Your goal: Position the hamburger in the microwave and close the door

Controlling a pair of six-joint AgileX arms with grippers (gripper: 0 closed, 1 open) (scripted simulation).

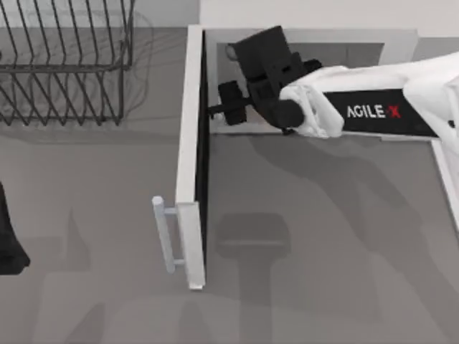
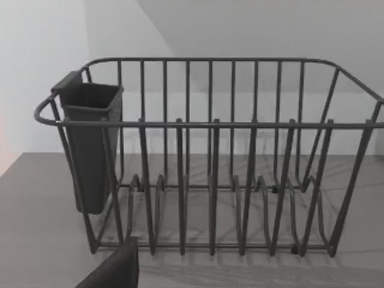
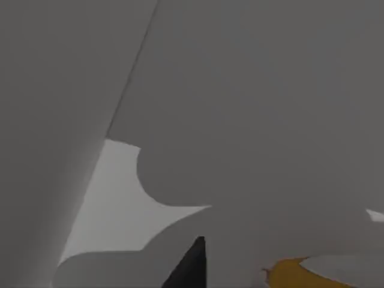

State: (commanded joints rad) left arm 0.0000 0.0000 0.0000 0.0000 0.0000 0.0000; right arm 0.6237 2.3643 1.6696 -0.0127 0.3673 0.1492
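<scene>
One hamburger in the right wrist view, just an orange-yellow patch with a pale bit against the grey cavity walls, close by the right gripper; can't tell if it's gripped or let go. Nearest is the bar handle on the one door, swung wide open toward the near side, with bare table to its right. Further back, one microwave with the right arm reaching in. One wire rack sits far left. The left gripper is parked at the left edge, grip unclear.
</scene>
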